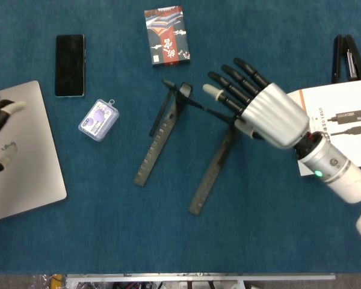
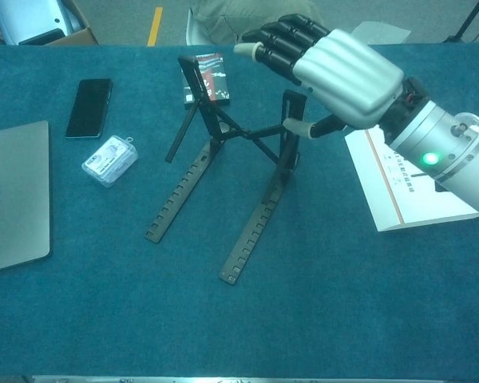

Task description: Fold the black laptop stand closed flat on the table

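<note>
Right robot hand [image 1: 269, 114] spread above laptop stand [image 1: 168, 135]; stand raised beneath.

Both views are evenly and brightly lit from above, with only soft, short shadows on the blue desk [image 1: 108, 241]. The silver shell of the right hand [image 2: 343, 76] carries pale sheen. Focus is sharp throughout; the chest view looks slightly cooler and greener.

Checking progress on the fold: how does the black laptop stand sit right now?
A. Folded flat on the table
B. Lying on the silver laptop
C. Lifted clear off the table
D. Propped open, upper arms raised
D: the black laptop stand has its upper arms raised off the blue table, rails down.
</note>
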`<control>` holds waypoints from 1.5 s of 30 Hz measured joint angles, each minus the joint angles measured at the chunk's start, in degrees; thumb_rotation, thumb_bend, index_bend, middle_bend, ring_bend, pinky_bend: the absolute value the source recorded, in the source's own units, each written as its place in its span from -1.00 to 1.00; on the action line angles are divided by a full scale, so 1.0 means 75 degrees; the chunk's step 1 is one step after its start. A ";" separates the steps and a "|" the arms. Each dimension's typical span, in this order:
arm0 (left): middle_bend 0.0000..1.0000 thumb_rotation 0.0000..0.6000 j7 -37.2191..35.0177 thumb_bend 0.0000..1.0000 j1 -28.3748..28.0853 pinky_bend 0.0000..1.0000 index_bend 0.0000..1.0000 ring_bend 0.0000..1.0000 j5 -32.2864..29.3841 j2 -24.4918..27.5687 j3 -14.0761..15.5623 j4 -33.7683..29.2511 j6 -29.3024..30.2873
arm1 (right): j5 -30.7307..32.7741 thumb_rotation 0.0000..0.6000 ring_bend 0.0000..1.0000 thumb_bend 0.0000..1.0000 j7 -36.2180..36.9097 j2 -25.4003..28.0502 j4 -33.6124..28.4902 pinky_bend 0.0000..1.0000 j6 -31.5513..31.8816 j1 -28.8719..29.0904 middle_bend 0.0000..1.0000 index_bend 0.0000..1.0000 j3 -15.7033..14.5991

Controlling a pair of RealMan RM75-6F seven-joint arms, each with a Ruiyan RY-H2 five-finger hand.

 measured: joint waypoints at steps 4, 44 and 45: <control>-0.53 1.00 -0.0543 -0.29 -0.0389 -0.84 -0.66 -0.72 0.0205 0.0104 0.0081 -0.0069 -0.0504 | 0.0121 1.00 -1.00 -0.50 -0.0082 0.0101 -0.0033 -0.88 0.0076 -0.0071 -0.88 -0.99 0.0010; -0.49 1.00 -0.3244 -0.28 -0.4445 -0.77 -0.63 -0.70 0.0699 -0.0625 0.0353 -0.0234 -0.4316 | 0.0610 1.00 -1.00 -0.50 0.0306 0.0670 0.0231 -0.88 0.0602 -0.0459 -0.91 -1.00 -0.0004; -0.49 1.00 -0.3221 -0.28 -0.4475 -0.77 -0.63 -0.70 0.0660 -0.0624 0.0352 -0.0261 -0.4343 | 0.0608 1.00 -1.00 -0.50 0.0351 0.0695 0.0232 -0.88 0.0631 -0.0476 -0.91 -1.00 -0.0008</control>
